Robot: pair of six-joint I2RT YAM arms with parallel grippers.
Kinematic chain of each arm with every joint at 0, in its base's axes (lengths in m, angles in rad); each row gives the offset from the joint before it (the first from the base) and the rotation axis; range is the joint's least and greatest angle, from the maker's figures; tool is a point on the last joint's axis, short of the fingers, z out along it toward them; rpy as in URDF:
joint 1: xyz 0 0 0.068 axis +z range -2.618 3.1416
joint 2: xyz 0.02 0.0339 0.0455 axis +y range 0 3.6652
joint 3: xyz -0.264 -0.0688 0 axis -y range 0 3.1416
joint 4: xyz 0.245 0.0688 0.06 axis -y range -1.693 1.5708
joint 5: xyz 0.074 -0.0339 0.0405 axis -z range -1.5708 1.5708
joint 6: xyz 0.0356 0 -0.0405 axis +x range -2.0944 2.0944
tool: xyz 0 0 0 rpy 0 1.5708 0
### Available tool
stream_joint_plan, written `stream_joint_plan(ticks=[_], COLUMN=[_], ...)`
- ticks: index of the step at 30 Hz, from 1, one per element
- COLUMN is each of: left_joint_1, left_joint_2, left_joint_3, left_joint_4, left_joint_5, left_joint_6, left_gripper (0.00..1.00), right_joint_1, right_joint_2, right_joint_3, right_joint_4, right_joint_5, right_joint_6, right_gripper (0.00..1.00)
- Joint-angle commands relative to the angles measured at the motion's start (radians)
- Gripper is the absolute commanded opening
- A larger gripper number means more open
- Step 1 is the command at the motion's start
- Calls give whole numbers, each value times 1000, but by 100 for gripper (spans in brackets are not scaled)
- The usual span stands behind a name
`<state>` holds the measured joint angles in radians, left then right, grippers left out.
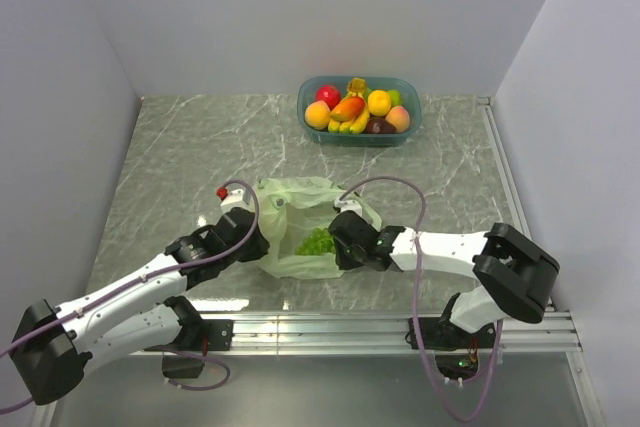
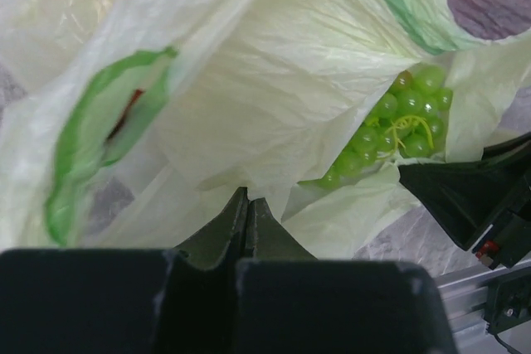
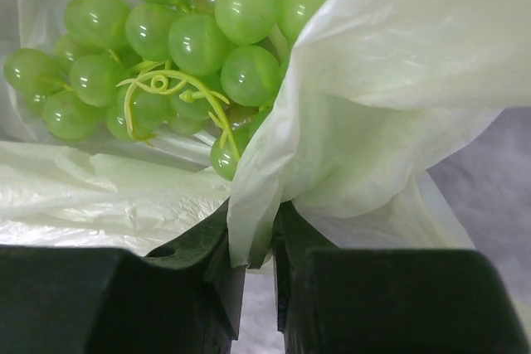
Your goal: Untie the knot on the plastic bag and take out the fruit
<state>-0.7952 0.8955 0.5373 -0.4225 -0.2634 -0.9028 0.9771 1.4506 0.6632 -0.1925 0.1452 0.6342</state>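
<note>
The pale yellow-green plastic bag lies crumpled at the near middle of the table, its mouth open toward me. A green grape bunch shows inside it. No knot is visible. My left gripper is at the bag's left edge, and in the left wrist view its jaws are pressed together with bag film at the tips. My right gripper is at the bag's right edge, shut on a fold of the bag, with the grapes just beyond its tips.
A teal bowl at the back holds a banana bunch, round orange and yellow fruits, a mango, a red apple and a dark purple fruit. An aluminium rail runs along the near edge. White walls stand on three sides.
</note>
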Motion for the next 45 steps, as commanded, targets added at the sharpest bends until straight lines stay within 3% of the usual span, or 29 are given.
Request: stream_joint_plan(ticks=[1,3,6,7,10,13,19,26,35,39,40,43,45], left_joint_1=[1,2,1,1,2,1,2,2,2,1,2,1,2], left_joint_2=[3,10,11,13,16,22,28,20,5,6,11,25,31], left_joint_3=[-3,-2,-3,-5,-8,-8,-8,-5,-8,-7,-7,0,3], left_joint_4=[28,16,5,5,8,11,13,-13,-39,-39,-39,-38,-32], left_joint_5=[-5,-19,-39,-42,-46,-46,-48,-54,-66,-73,-73,-71,-69], left_joint_6=[4,1,-7,-5,-2,-2,-10,-21,-33,-33,-33,-31,-30], left_gripper=[1,1,1,1,1,1,1,1,1,1,0,0,0], right_joint_1=[-12,-12,1,11,34,43,43,-3,-8,-8,-9,-9,-8], right_joint_2=[39,31,-35,-56,-125,-139,6,226,367,367,355,326,307], right_joint_3=[103,133,170,199,281,363,536,507,437,415,414,401,397], right_joint_4=[65,-23,-131,-160,-248,-303,-294,-194,-111,-85,-87,-79,-78], right_joint_5=[14,60,89,93,94,88,33,19,1,-12,-10,-4,-1], right_joint_6=[-60,-82,-142,-168,-221,-295,-459,-475,-429,-435,-438,-449,-455], right_gripper=[23,27,44,56,66,66,63,69,72,59,41,13,4])
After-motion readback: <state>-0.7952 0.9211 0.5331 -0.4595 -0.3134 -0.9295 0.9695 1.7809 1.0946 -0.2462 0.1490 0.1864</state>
